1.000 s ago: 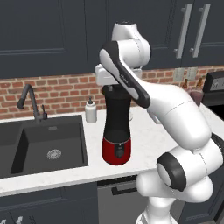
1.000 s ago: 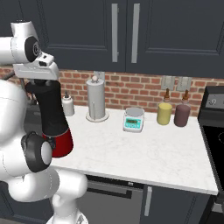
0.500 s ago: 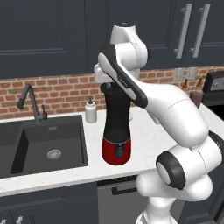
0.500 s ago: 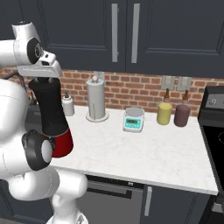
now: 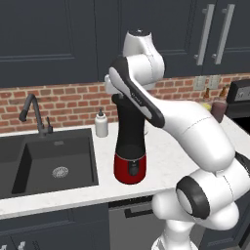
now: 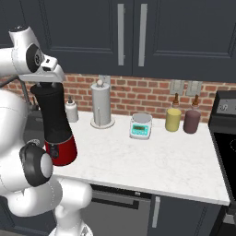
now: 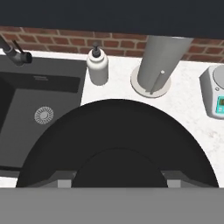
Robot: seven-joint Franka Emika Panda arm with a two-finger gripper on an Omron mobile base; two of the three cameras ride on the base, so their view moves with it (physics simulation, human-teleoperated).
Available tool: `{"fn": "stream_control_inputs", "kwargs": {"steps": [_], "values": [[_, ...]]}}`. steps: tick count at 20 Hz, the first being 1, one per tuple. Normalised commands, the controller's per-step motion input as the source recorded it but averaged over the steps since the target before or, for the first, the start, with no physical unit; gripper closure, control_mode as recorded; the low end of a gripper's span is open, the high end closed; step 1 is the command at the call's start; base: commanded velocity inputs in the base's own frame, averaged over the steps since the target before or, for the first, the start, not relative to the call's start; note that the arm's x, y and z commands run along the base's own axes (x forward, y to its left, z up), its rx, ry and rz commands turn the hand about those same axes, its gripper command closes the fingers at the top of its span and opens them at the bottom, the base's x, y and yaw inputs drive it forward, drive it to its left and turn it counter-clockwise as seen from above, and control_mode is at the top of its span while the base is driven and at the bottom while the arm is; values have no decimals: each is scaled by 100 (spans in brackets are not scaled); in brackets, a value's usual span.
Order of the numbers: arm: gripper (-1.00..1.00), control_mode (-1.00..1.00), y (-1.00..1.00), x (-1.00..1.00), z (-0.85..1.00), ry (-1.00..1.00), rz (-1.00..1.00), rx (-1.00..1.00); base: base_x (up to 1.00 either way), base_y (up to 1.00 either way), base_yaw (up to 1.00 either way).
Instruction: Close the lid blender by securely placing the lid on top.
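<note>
Flat round black lid seen from directly above, lying over the mouth of the tall black blender jar on its glossy red base; fully seated or just above the rim, impossible to tell. Hand placed right at the jar top, grip width hidden, so holding or released not determinable. Judged as the seating step: press straight down, then let go. Nearby on the white marble bench: white soap bottle, dark sink.
</note>
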Motion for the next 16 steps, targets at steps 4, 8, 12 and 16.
{"fn": "stream_control_inputs", "kwargs": {"steps": [4,8,12,16], "values": [[100,-100,0,1,-11,-5,2,0,0,0,0],[100,-100,-18,2,-1,-1,1,0,0,0,0],[100,-100,-14,0,-7,0,0,0,0,0,0],[100,-100,-3,0,-16,0,1,0,0,0,0]]}}
